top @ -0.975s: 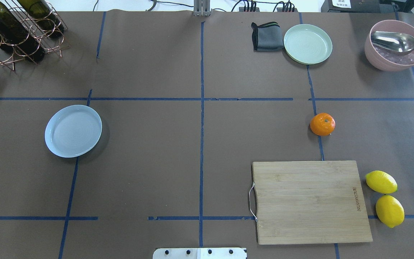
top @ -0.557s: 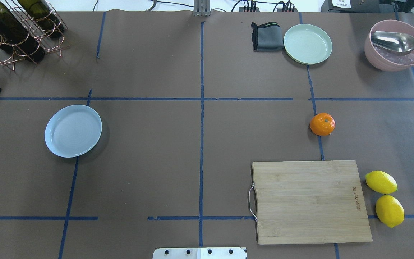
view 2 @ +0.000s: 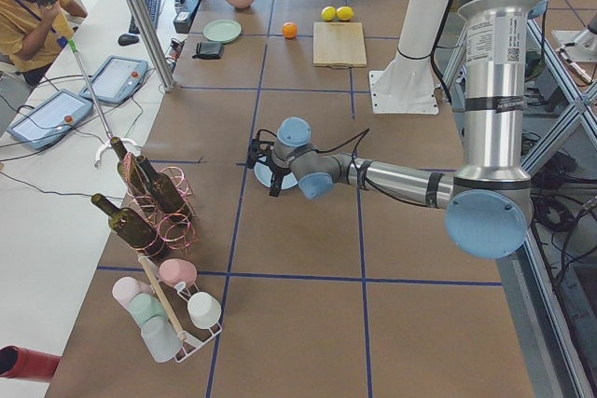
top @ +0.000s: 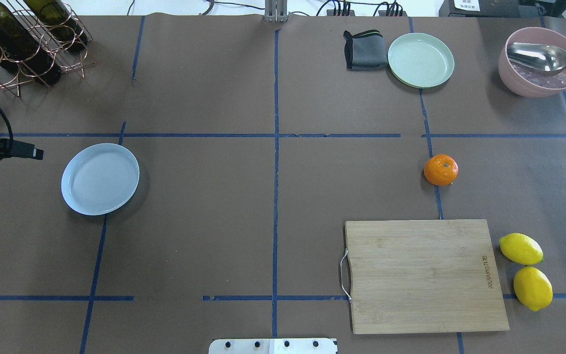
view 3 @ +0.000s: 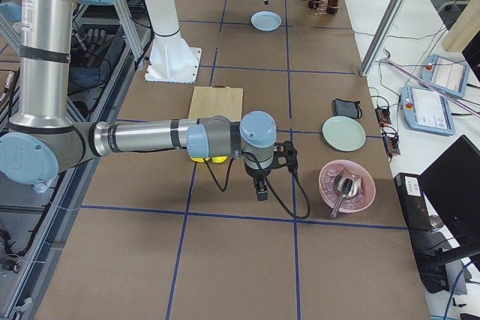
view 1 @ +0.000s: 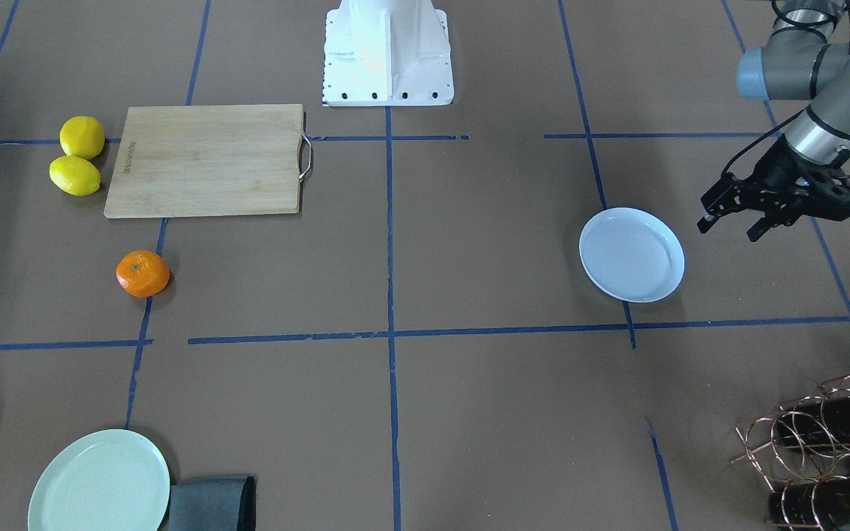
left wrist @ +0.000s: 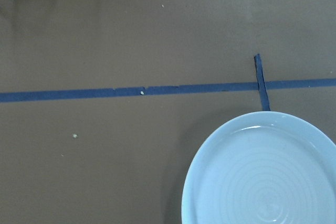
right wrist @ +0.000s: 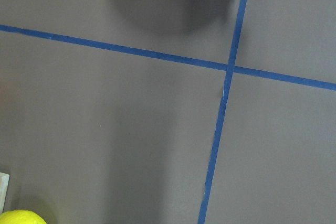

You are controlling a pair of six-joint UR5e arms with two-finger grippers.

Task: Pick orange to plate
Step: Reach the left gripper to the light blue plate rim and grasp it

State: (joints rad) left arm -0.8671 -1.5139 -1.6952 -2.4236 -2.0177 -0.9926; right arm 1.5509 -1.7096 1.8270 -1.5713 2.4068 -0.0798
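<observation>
The orange (top: 440,169) (view 1: 143,273) lies on the brown table on my right side, just beyond the cutting board, and nothing touches it. On my left side rests the white, faintly bluish plate (top: 100,179) (view 1: 631,254) (left wrist: 268,177), with nothing on it. My left gripper (view 1: 727,230) hovers open just outside the plate's outer rim, empty; one of its fingers (top: 31,153) pokes in at the overhead view's left edge. The right gripper (view 3: 260,189) appears only in the exterior right view, low over the table near the pink bowl, and it is open.
A wooden cutting board (top: 425,275) lies at the near right with two lemons (top: 521,248) beside it. A mint-green plate (top: 420,60), a grey cloth (top: 364,49) and a pink bowl with a spoon (top: 541,61) stand at the far right. A wire rack of bottles (top: 22,39) is far left.
The left gripper has come in from the overhead view's left edge and moved toward the white plate. The orange and the plate have not moved.
</observation>
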